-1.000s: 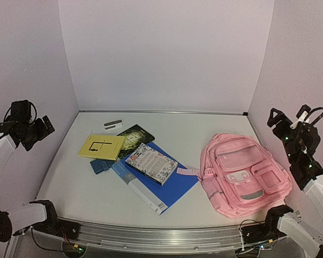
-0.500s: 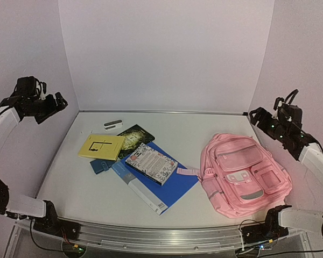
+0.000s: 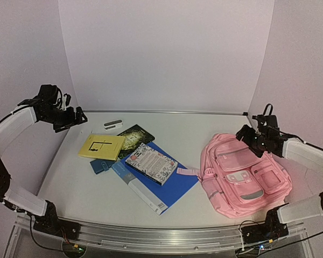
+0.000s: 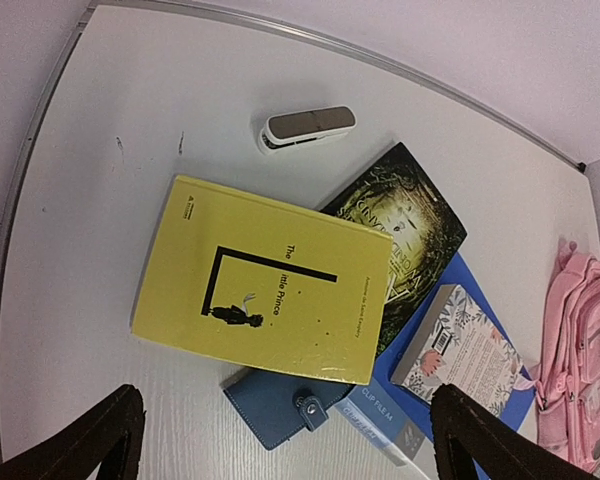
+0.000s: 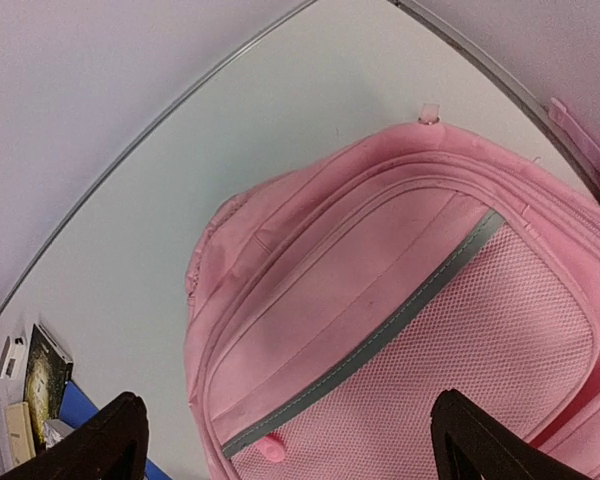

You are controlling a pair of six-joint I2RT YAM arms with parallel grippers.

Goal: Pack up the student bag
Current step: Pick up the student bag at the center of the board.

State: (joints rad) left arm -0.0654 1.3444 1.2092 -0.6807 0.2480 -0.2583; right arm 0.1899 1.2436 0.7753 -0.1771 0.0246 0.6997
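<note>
A pale grey table [image 3: 70,177] between plain lilac-white walls carries everything. The right gripper [image 3: 246,134], jaws spread wide and empty, hangs just above the far, top end of the student bag [image 3: 242,174]. The bag lies face up at the table's right side, its long axis running far to near on a slight slant, so this arm is much the nearer. It is soft, padded pink fabric with a mesh pocket panel and a grey reflective strip. Its zips look shut, though the main one is hard to make out. The left gripper [image 3: 75,115], also wide and empty, hovers at the far left near a stiff yellow book [image 4: 265,280], a dark book [image 4: 405,225], a patterned book [image 4: 460,350], a blue folder [image 3: 177,185] and a blue wallet [image 4: 280,405].
</note>
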